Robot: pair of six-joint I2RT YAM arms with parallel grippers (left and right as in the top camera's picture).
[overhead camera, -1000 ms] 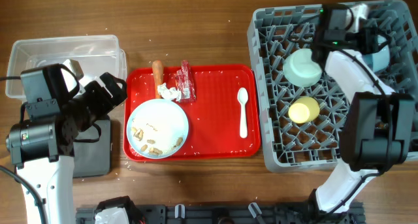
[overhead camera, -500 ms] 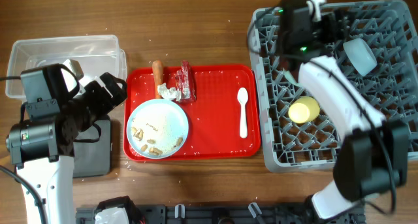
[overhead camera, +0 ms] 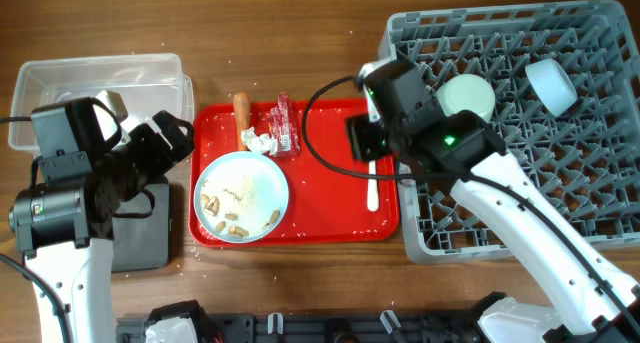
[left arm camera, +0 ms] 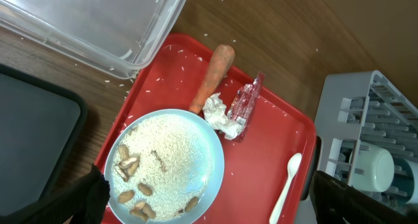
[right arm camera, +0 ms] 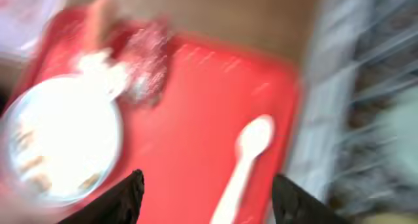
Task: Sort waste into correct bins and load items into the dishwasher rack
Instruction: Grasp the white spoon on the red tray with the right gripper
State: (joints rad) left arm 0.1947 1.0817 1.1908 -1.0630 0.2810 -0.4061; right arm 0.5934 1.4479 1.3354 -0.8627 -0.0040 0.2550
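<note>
wooden table (overhead camera: 300, 273): right fingers (right arm camera: 125, 198) part open, empty, above white plastic spoon (right arm camera: 251, 140); left fingers (left arm camera: 83, 198) wide, empty.

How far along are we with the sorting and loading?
Done: a pale bowl and a light-blue bowl sit in the rack. In hand: the right gripper, open, hovers over the spoon. Left: the plate of crumbs, tissue, wrapper and carrot, all on the red tray.
</note>
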